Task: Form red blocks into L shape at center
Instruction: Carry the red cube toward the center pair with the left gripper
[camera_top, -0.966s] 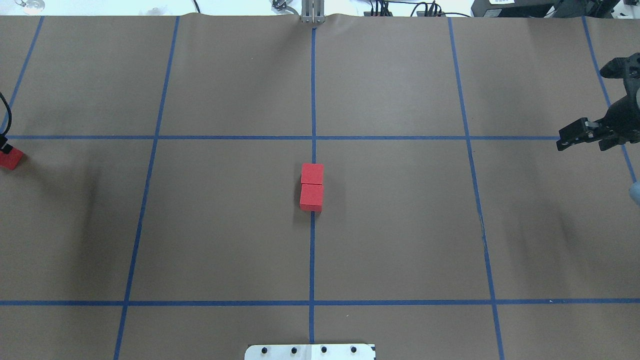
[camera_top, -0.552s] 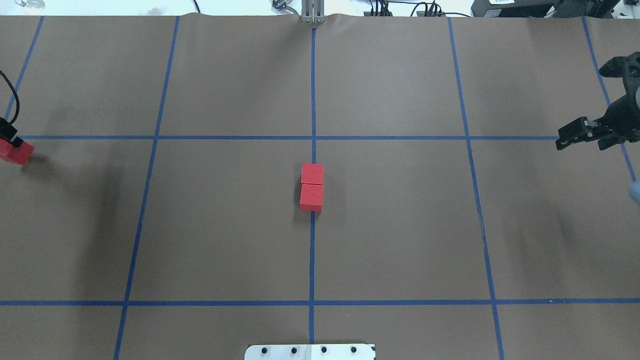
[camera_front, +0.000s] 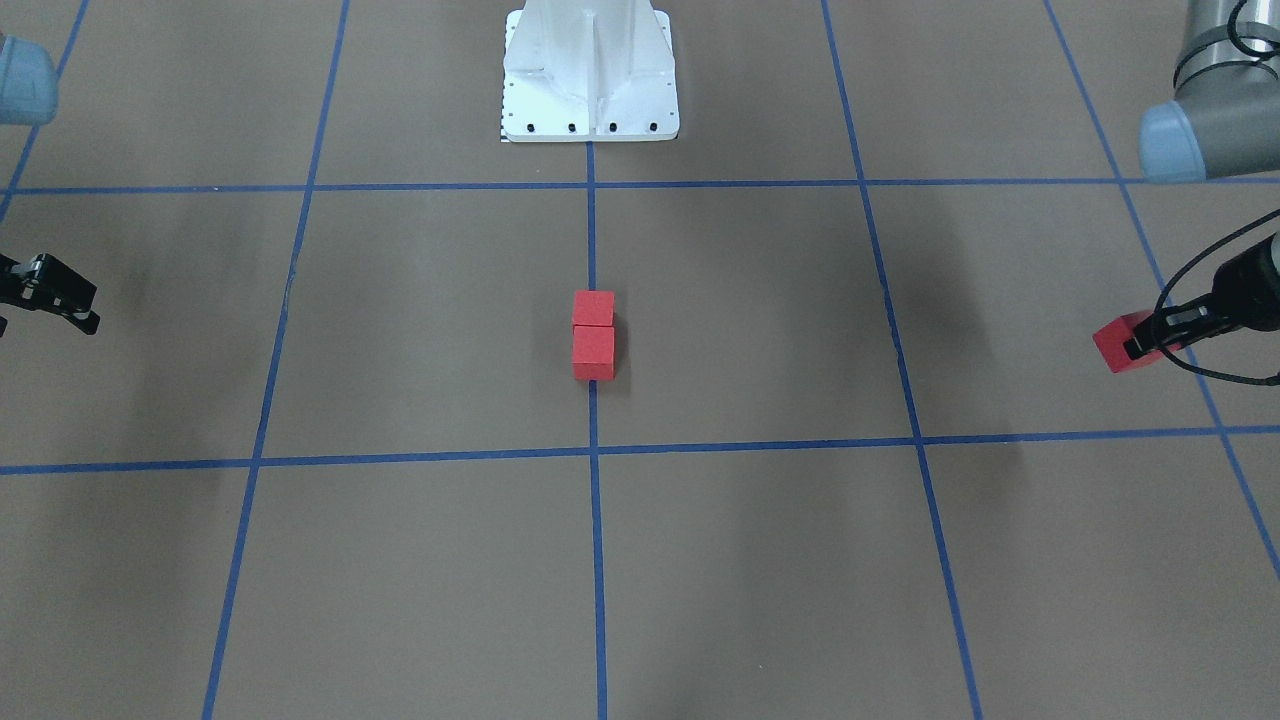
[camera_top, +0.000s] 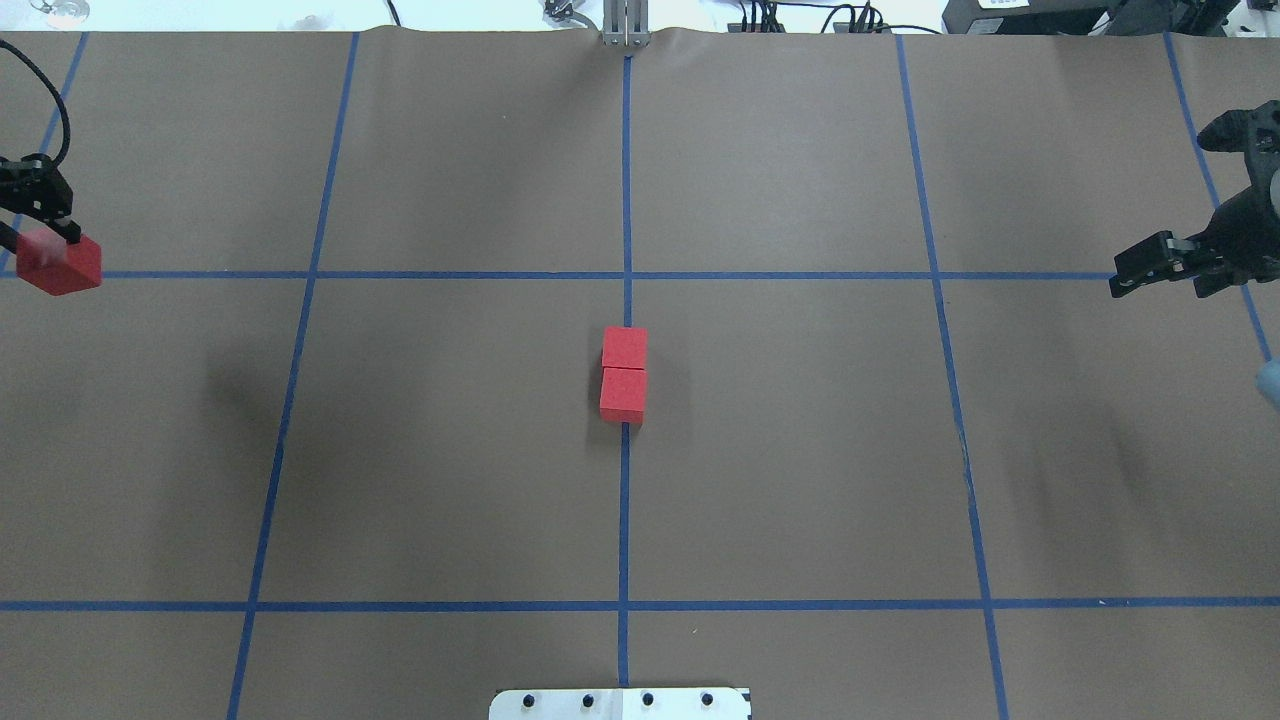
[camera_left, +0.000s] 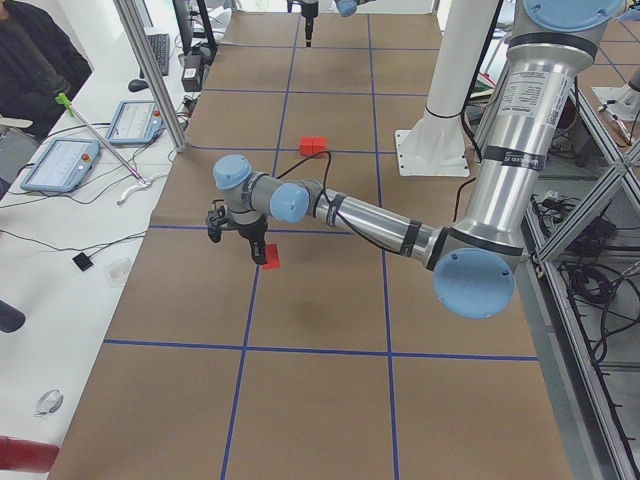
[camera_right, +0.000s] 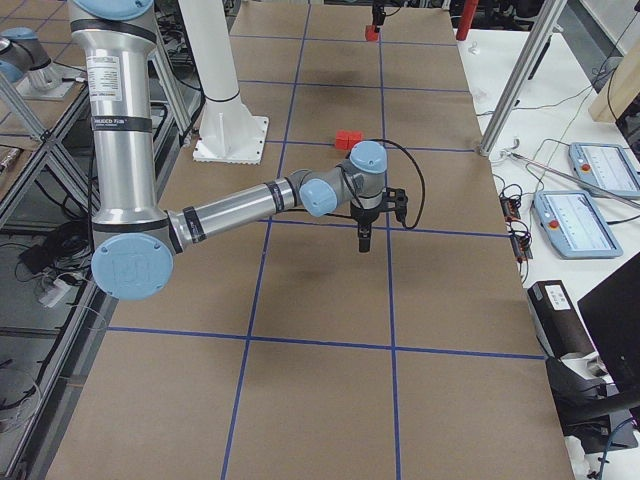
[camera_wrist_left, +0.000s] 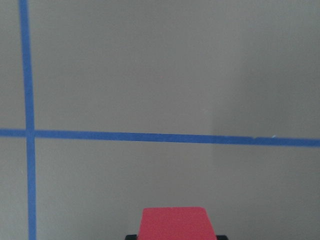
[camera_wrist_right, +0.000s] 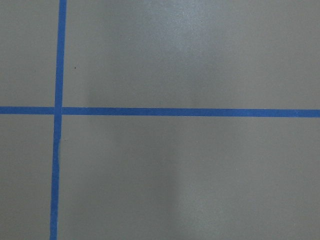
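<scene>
Nearest the robot, at 6 o'clock on the worktop (camera_top: 800, 480), sits the white metal base plate (camera_top: 620, 703) with its row of dark bolts. The middle blue tape line (camera_top: 623, 520) runs from it toward 12 o'clock.

Farther along that line, in the center (camera_top: 700, 440), two red blocks lie on the tape. The nearer block (camera_top: 623, 395) and the farther block (camera_top: 625, 349) touch face to face and make a short straight bar along the 6-to-12 axis. They cover the tape beneath them, between the two horizontal tape lines.

Out at about 10 o'clock from this pair, by the worktop's left edge, the left gripper (camera_top: 40, 238) is clamped on the third red block (camera_top: 62, 263). A black finger shows on each side of the block in the left wrist view. The block hangs clear of the brown paper and its shadow falls apart from it. In the overhead view it sits over the far horizontal tape line, well apart from the pair.

At about 2 o'clock from the pair, by the right edge, the right gripper (camera_top: 1160, 293) hangs with its fingers spread and nothing between them. Its wrist camera shows only paper and a tape crossing.

At 12 o'clock, past the paper's far edge, stand a grey post (camera_top: 625, 25) and some dark cables (camera_top: 800, 20).
</scene>
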